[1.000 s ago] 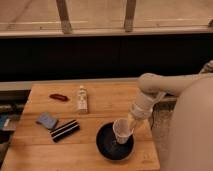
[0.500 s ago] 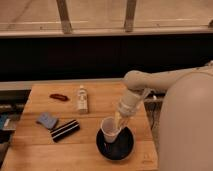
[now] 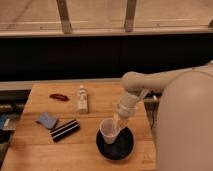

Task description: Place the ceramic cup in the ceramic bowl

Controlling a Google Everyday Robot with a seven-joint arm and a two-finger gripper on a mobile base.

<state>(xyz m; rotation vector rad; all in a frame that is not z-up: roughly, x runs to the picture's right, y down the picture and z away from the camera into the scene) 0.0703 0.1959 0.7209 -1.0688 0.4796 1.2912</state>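
Note:
The white ceramic cup (image 3: pixel 108 131) is tilted, just over the left part of the glossy black ceramic bowl (image 3: pixel 121 148), which sits at the front right of the wooden table (image 3: pixel 40 152). My gripper (image 3: pixel 119 121) reaches down from the right and is opening at the cup's upper right rim. I cannot tell if the cup's base touches the bowl.
A small clear bottle with a white cap (image 3: pixel 82 99) stands mid-table. A red object (image 3: pixel 59 97) lies at the back left. A blue pad (image 3: pixel 47 120) and a black-and-white striped block (image 3: pixel 65 130) lie left of the bowl. My white arm and body (image 3: pixel 185 125) fill the right side.
The gripper has carried the cup to the left, from over the bowl's right side to over its left part. The arm's elbow has swung left too.

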